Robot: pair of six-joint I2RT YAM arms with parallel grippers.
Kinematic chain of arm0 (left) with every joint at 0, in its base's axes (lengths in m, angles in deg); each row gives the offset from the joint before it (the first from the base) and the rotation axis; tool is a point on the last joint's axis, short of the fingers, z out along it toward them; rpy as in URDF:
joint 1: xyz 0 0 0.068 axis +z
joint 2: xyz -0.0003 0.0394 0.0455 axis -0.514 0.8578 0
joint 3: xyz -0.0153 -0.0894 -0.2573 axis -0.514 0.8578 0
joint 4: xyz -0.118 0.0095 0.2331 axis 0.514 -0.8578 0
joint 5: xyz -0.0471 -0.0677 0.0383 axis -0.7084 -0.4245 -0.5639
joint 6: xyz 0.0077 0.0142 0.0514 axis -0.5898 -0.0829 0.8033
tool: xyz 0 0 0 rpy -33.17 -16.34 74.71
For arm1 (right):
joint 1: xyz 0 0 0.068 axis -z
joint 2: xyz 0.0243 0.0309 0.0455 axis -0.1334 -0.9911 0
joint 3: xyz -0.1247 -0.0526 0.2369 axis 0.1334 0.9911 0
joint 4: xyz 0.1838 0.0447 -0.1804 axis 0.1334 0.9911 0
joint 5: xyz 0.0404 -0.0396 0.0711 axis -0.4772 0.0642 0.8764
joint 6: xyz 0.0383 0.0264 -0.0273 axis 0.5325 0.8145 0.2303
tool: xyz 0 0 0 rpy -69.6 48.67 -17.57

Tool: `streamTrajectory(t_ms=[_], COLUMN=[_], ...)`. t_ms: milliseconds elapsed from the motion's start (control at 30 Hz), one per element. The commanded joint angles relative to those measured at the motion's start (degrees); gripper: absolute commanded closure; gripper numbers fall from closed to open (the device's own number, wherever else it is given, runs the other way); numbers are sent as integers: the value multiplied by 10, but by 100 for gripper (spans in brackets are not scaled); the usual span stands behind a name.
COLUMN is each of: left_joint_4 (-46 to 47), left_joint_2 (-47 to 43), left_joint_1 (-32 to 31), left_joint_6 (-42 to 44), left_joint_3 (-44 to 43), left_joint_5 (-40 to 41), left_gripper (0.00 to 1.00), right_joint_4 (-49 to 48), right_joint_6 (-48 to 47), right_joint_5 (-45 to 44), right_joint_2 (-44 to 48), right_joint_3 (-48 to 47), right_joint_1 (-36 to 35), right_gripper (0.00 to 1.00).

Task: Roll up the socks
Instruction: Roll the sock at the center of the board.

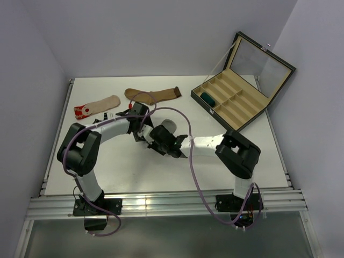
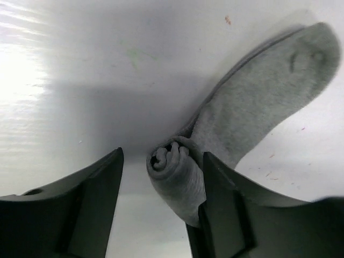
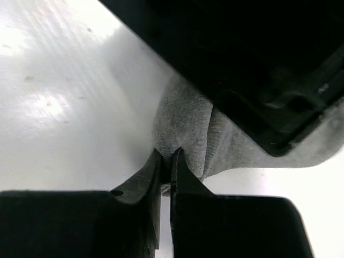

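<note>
A grey sock (image 2: 258, 102) lies flat on the white table, its near end wound into a tight roll (image 2: 174, 172). My left gripper (image 2: 163, 156) is open and straddles that roll; the roll rests against the right finger (image 2: 226, 199) and stands apart from the left one. My right gripper (image 3: 166, 153) is shut, with a fold of the grey sock (image 3: 185, 126) pinched between its tips. In the top view both wrists meet over the grey sock (image 1: 169, 124) at the table's middle and hide most of it.
A beige red-toed sock (image 1: 98, 105) and a brown sock (image 1: 153, 94) lie flat at the back left. An open compartment box (image 1: 242, 102) stands at the back right, with a dark teal roll (image 1: 207, 98) in one slot. The left wrist body (image 3: 258, 59) hangs over the sock.
</note>
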Motion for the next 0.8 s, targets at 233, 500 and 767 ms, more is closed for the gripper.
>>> streamTrajectory(t_ms=[233,500,767], left_joint_4=[25,115,125], left_joint_2=[-164,-227,-199], left_joint_1=[32,30,-22], left_joint_6=[-101,-148,-183], left_joint_3=[84,194,209], left_joint_5=[91,36,41], left_gripper=[28,29,32], right_joint_4=[151,189,194], right_joint_6=[91,110,128], right_joint_5=[418,597,603], right_joint_2=[3,-74,-114], right_joint_3=[-62,-116,-138], right_joint_1=[133,195,212], right_gripper=[100,100,100])
